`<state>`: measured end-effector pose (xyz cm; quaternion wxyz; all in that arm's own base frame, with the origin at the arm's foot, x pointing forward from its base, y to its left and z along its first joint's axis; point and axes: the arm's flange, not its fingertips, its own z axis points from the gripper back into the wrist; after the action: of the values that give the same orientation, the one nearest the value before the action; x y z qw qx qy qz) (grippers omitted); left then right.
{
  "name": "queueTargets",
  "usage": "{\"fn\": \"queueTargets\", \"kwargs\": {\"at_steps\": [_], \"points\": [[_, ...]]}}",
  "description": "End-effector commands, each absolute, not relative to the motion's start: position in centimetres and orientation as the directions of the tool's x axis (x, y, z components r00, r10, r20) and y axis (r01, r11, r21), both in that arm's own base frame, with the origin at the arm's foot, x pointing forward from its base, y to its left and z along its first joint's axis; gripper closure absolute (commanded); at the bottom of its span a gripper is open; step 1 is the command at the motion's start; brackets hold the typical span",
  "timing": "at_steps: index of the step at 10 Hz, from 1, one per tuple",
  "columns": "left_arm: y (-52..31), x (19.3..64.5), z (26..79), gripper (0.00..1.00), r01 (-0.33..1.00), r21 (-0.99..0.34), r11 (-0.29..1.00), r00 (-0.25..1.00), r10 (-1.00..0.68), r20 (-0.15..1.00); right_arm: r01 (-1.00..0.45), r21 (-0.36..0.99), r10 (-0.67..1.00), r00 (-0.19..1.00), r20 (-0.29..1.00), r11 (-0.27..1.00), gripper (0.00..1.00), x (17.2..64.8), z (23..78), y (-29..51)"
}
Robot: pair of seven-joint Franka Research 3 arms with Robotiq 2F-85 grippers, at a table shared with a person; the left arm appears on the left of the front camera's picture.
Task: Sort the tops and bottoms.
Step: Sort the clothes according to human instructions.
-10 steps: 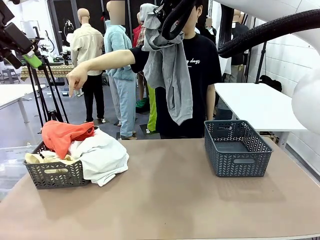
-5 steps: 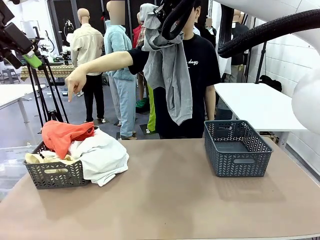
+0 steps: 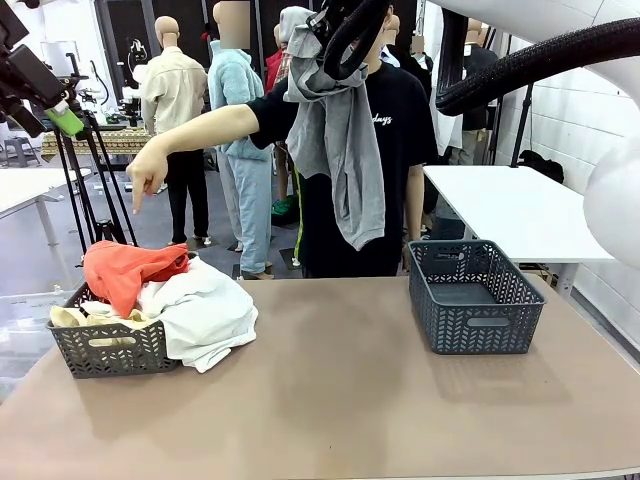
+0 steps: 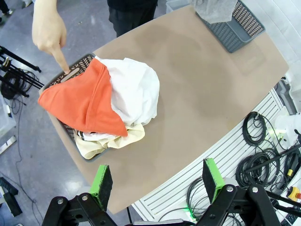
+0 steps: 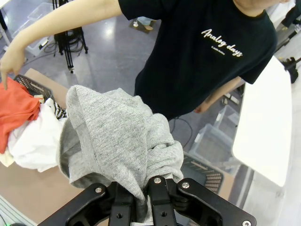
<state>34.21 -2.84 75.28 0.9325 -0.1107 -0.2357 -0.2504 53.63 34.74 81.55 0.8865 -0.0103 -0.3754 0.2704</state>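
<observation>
**A:** Front view first: where is your grey garment (image 3: 340, 140)?

**B:** You have it hanging high above the far edge of the table (image 3: 330, 400), bunched at the top where your right gripper (image 3: 318, 22) has it and trailing down in front of the person's black T-shirt (image 3: 400, 130). In the right wrist view, your right gripper (image 5: 142, 207) has its jaws pressed together on a fold of that grey cloth, which billows up from between them.

**A:** And the rest of the clothes?

**B:** They sit heaped in the left basket (image 3: 105, 345): an orange-red garment (image 3: 125, 272) on top at the left, a white garment (image 3: 205, 310) spilling over the basket's right rim onto the table, and a pale yellow garment (image 3: 75, 318) low at the near side. The right basket (image 3: 472, 300) stands well apart from the heap.

**A:** The person's hand?

**B:** The person's hand (image 3: 148, 172) hovers above the left basket, index finger pointing down at it. In the left wrist view, the fingertip is just beside the orange-red piece at the basket's rim.

**A:** My left gripper?

**B:** Your left gripper (image 4: 157, 181) is spread wide, holding nothing, high over the heap.
</observation>
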Motion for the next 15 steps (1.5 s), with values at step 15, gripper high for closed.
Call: {"fn": "queueTargets", "kwargs": {"at_steps": [15], "points": [[4.3,20.6,76.5,0.00,0.237,0.123,0.964,0.779,-0.264,0.569,-0.758,-0.030,0.366,0.280,0.887,0.652,1.00,53.0,82.1,42.8]]}}
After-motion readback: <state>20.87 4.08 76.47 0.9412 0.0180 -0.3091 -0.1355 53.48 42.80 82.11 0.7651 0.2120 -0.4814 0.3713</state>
